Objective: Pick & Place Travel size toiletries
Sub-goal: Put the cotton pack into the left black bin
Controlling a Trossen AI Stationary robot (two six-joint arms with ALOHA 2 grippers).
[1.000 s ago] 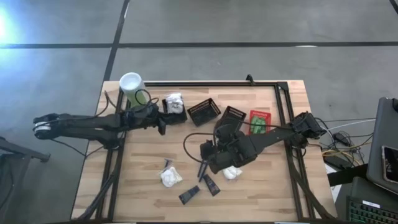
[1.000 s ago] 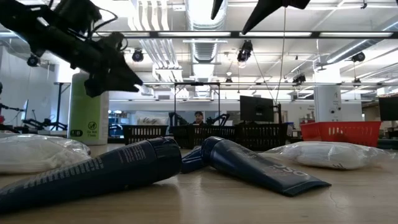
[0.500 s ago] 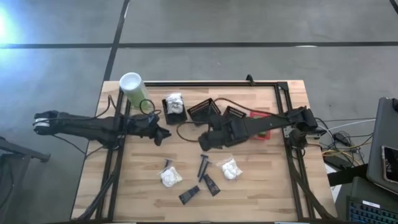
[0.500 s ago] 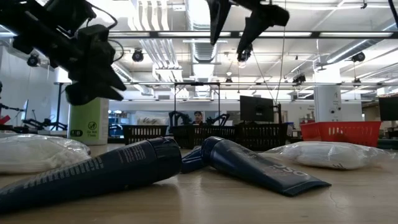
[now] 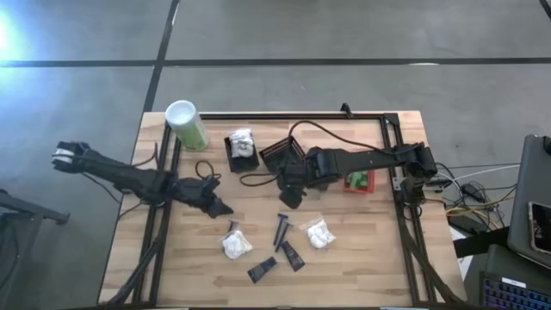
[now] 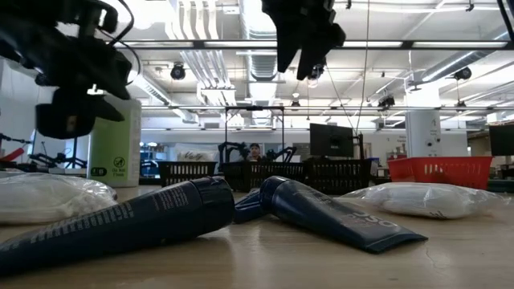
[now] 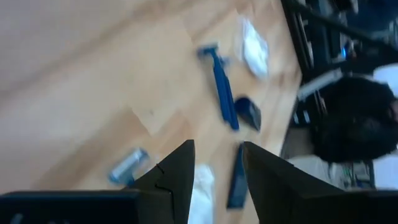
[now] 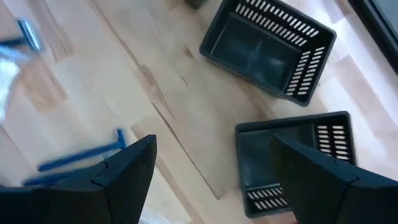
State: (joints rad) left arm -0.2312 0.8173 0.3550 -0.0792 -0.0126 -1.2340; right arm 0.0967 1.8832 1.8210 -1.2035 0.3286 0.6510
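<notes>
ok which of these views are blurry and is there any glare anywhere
Left wrist view: motion-smeared throughout, the blue razor and white packet soft-edged. Right wrist view: mostly sharp on the black baskets, smeared toward one edge. High view: a bright glare patch on the floor at the picture's left edge. Low view: ceiling lights blow out, and the near dark tube is soft.

Grey concrete floor (image 5: 344, 34) with dark seams, wooden table (image 5: 198, 258), exposed ceiling ducts (image 6: 193, 24), monitor (image 6: 329, 140)

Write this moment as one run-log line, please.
left hand: open, empty, above table | right hand: open, empty, near black baskets | toiletries: on table
</notes>
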